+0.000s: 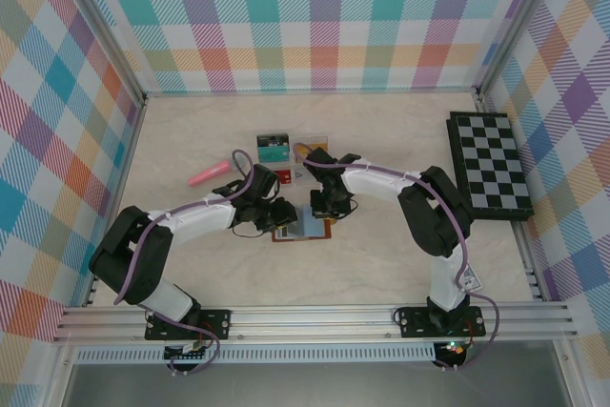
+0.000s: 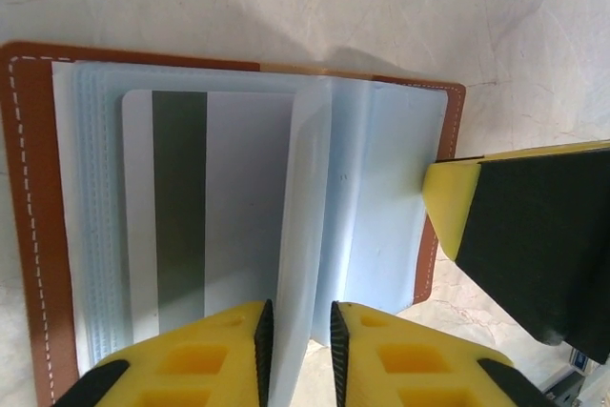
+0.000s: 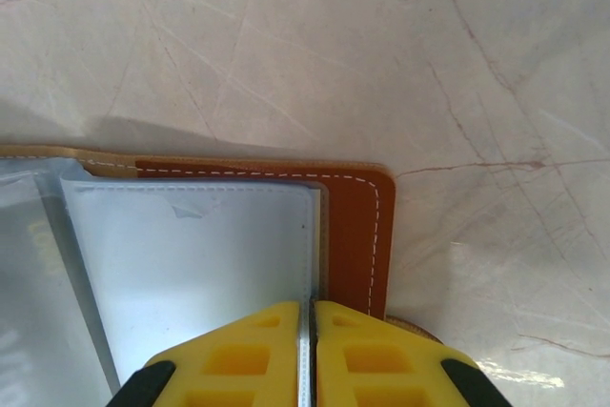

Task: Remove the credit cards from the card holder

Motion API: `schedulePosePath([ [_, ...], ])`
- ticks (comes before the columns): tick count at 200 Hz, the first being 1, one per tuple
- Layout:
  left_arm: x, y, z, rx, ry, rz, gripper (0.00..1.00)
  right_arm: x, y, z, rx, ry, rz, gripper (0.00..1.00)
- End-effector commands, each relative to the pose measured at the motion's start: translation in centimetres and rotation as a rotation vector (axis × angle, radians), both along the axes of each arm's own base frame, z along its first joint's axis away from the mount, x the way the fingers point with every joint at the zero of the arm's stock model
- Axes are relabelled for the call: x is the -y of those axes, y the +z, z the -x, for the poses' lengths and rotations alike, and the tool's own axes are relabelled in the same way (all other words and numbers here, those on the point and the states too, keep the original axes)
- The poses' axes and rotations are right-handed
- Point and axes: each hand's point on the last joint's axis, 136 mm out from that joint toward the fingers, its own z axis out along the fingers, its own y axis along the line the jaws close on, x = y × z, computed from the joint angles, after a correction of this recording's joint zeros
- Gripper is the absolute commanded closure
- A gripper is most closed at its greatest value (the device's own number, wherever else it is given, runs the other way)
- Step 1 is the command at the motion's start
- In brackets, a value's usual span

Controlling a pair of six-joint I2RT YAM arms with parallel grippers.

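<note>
Mid-frame from above, the card holder point(image 1: 303, 229) lies open: right gripper point(image 3: 308, 326) pinches its right-hand pages to pin it, left gripper point(image 2: 301, 335) sits close either side of an upright clear page point(image 2: 307, 207), grip unclear, baring a grey card point(image 2: 238, 207).

Your top camera sits above and behind the arms, looking down and forward across the whole table point(image 1: 381, 264). The arm bases point(image 1: 434, 317) lie along its bottom edge and the back wall point(image 1: 315, 16) along the top, and everything in it looks small. Your left wrist camera looks past the left gripper point(image 2: 297, 331), whose yellow fingers point(image 2: 191, 359) sit at the bottom edge, very close onto the open card holder point(image 2: 29, 235). Your right wrist camera looks past the right gripper point(image 3: 312, 316), just as close, onto one corner of the card holder. All three views share the card holder. The left wrist view also catches a right gripper finger point(image 2: 448, 207) at its right side.
</note>
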Motion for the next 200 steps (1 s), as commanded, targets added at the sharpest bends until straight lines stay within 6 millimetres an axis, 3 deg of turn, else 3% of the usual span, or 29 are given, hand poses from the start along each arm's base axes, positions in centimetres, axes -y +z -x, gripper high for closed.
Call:
schedulePosePath([
  [1,-0.8,-0.8,-0.4,-0.014,0.008,-0.056,0.81,0.1,0.7,0.5,-0.008,0.013,-0.028,0.88],
  [52,-3.9,-0.4,1.1,-0.031,-0.018,-0.218,0.93,-1.2,4.8,0.6,0.047,0.042,-0.153,0.71],
  [89,-6.4,1.1,2.0,-0.013,-0.031,-0.334,0.94,-2.3,9.2,0.4,0.137,0.055,-0.292,0.53],
  [117,-6.9,1.9,2.1,-0.001,-0.027,-0.35,0.92,-2.0,11.7,0.0,0.219,0.046,-0.339,0.4],
  [140,-6.4,2.0,1.9,-0.006,-0.025,-0.337,0.86,-1.1,12.1,-0.1,0.255,0.025,-0.323,0.35],
  [153,-5.7,2.0,1.8,-0.012,-0.026,-0.3,0.72,-0.6,12.0,-0.2,0.258,0.005,-0.319,0.34],
  [173,-3.0,2.6,1.2,-0.007,-0.04,-0.159,0.52,0.1,11.7,-0.2,0.256,-0.024,-0.318,0.34],
  [200,0.0,3.1,0.5,-0.006,-0.058,0.0,0.46,0.9,11.9,-0.4,0.262,-0.055,-0.314,0.34],
])
